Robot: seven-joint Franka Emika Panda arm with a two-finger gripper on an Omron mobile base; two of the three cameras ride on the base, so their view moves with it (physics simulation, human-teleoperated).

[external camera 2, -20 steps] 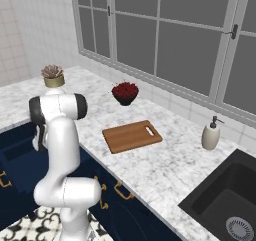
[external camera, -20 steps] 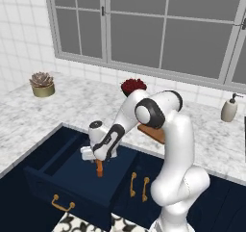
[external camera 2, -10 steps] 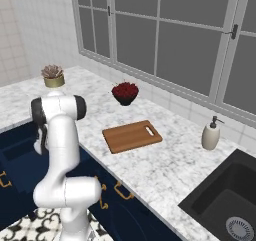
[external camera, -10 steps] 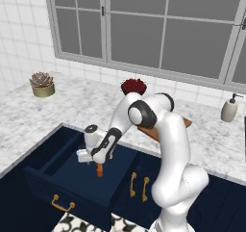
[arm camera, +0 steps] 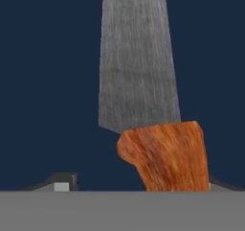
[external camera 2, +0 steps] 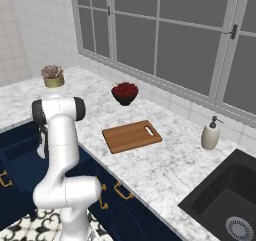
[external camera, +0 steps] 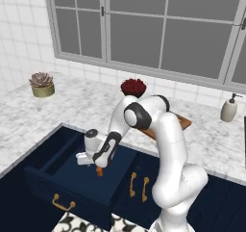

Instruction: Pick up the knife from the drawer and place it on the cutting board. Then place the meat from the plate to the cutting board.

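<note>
Navy-blue drawer, pulled out from under the marble table, brass handle on its front. Contents: one knife, lying flat on the drawer floor. Grey blade runs away from the hand camera; orange-brown wooden handle sits nearest, between the two dark fingertips at the frame's lower corners.

Gripper: lowered into the drawer from above, with an orange trace of the handle showing just beneath it in the left base view. Its jaws straddle the handle with a clear gap only on the left; the right fingertip is right up against its edge, but the knife reads as not yet gripped. Judged purpose of the pose: the handle is the thicker, safer part to pinch, and the blade points clear of the fingers.

Cutting board: brown wood, bare, on the table beyond the arm, well apart from the drawer. Judged to be awaiting the knife first, then the meat.

Bowl of red berries: behind the board, near the window.
</note>
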